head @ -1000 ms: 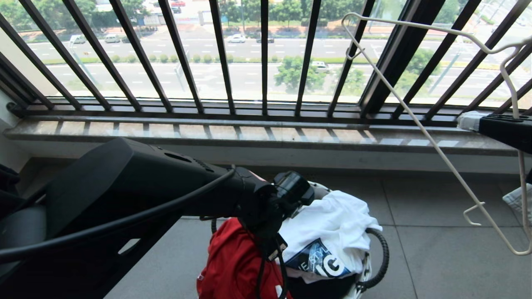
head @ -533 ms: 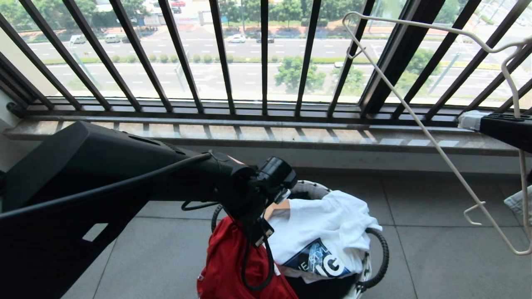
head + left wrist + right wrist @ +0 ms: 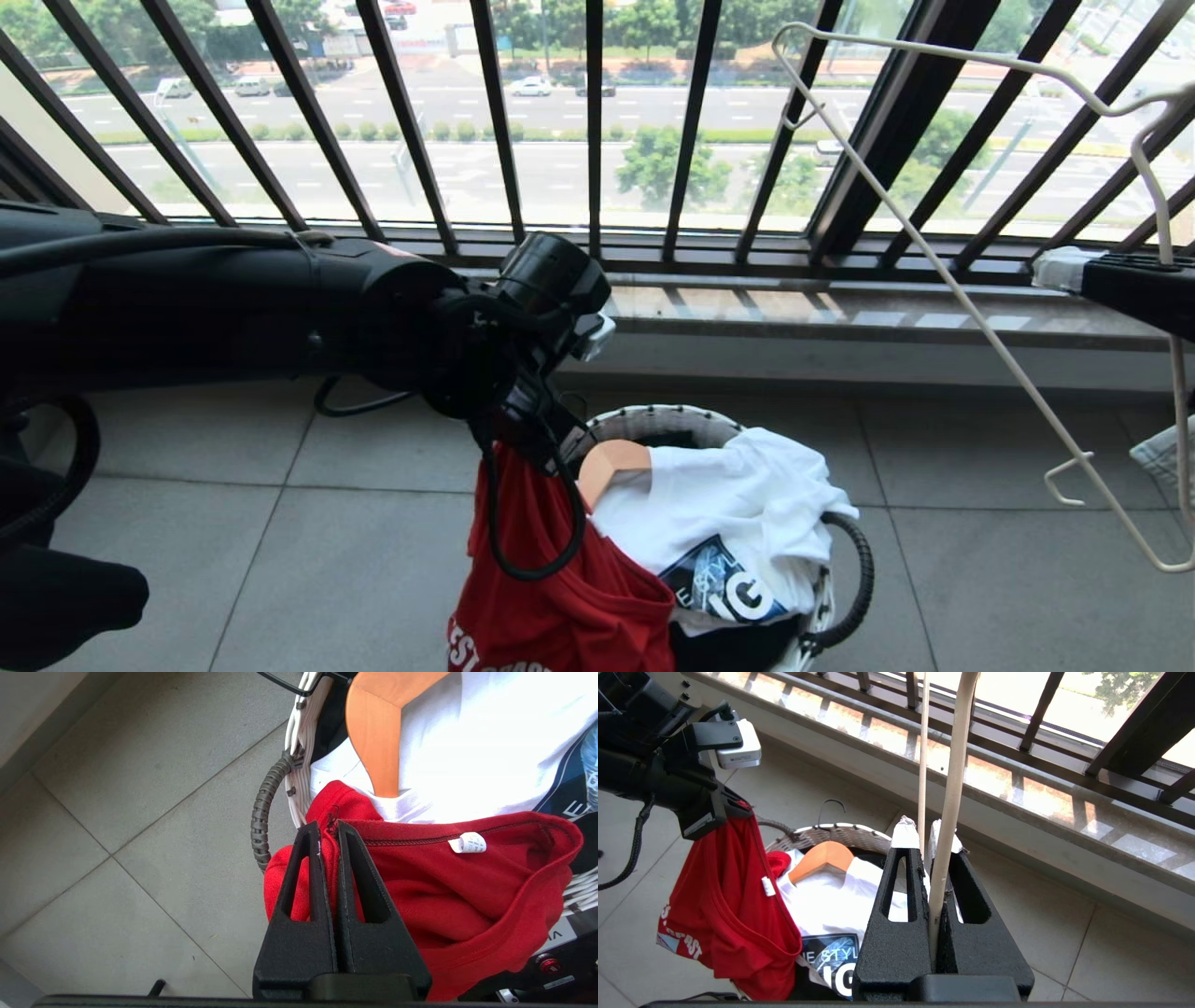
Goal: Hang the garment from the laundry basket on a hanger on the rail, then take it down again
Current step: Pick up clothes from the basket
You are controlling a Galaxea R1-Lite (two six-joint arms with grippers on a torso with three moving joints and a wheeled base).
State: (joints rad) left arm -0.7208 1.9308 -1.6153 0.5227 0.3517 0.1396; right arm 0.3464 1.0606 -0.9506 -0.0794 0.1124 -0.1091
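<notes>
Lift is the change: a second ago the left hand [image 3: 327,828] sat low in the basket [image 3: 653,420]; now it has risen, clamped on the collar of the red shirt [image 3: 560,597], whose soft knit hangs over the woven rim. Picking looks done. The right hand [image 3: 924,833] pinches the thin wire hanger [image 3: 934,271] near the sill.

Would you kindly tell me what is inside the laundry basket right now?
The laundry basket holds a white printed T-shirt with a wooden hanger on top and something black beneath. The red T-shirt hangs over its side. Everything deeper is covered.
</notes>
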